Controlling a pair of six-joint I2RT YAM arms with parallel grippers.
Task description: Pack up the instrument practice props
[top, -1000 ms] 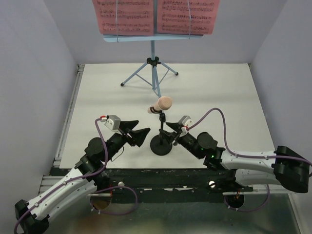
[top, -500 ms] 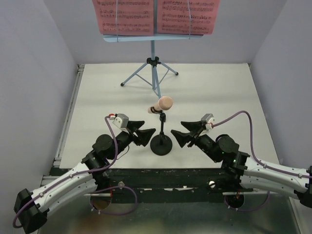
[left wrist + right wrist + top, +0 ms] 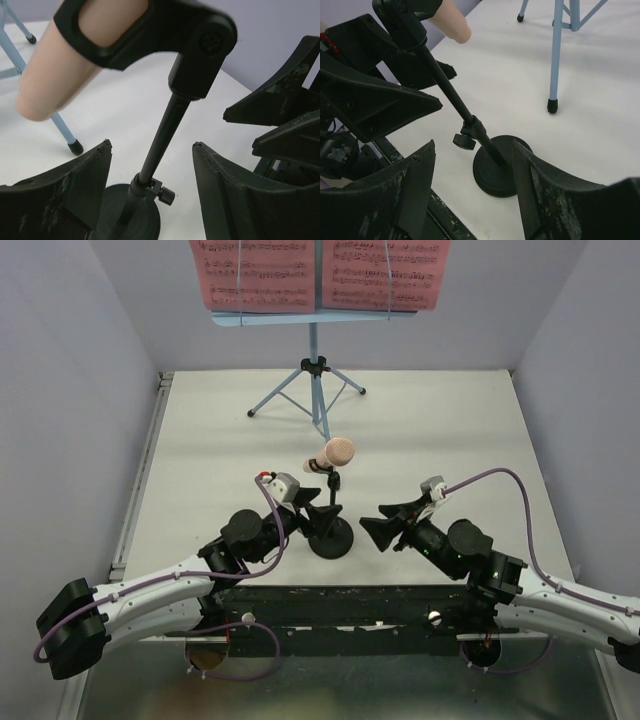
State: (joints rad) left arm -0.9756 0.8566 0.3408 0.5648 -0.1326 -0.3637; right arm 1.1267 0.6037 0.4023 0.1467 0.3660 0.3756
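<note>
My spread left hand (image 3: 318, 517) now straddles the pole of the mic stand (image 3: 336, 538); my spread right hand (image 3: 372, 528) has backed off beside it.

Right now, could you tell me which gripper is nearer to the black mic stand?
Left. The left gripper is at the mic stand, open around its pole without touching it. The right gripper sits off to the stand's right, clear of the base.

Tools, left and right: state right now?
Left tool: open, straddling the mic stand pole, not gripping.
Right tool: open, holding nothing.
</note>
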